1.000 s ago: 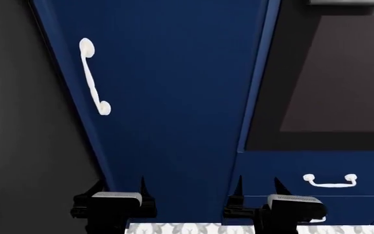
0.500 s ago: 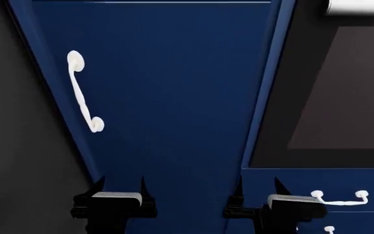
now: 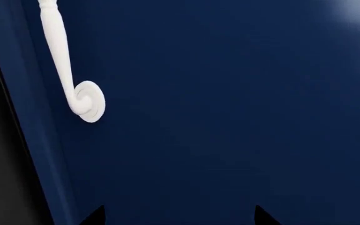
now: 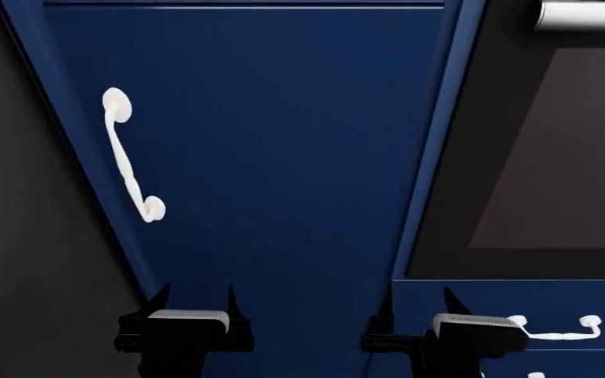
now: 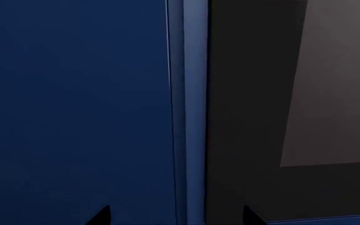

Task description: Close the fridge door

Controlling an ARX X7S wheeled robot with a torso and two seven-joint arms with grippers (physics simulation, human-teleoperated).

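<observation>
A flat black surface (image 4: pixel 24 236) fills the left edge of the head view, and I cannot tell whether it is the fridge door. No white lining or shelf bins show in any view. My left gripper (image 4: pixel 195 295) (image 3: pixel 178 213) is open and holds nothing, its tips pointing at a navy cabinet door. My right gripper (image 4: pixel 418 295) (image 5: pixel 176 213) is also open and holds nothing, facing the seam between that navy door and a black oven front.
Straight ahead stands a tall navy cabinet door (image 4: pixel 281 157) with a white handle (image 4: pixel 127 153) (image 3: pixel 67 65). To its right is a black oven (image 4: pixel 554 157) (image 5: pixel 292 93) with a silver bar (image 4: pixel 586 14). Below it is a navy drawer with a white handle (image 4: pixel 557 329).
The head view has moved closer: cabinet handle and drawer handle sit lower in the picture, the oven's silver bar has come into view, and the patterned floor has dropped out. Both grippers look unchanged.
</observation>
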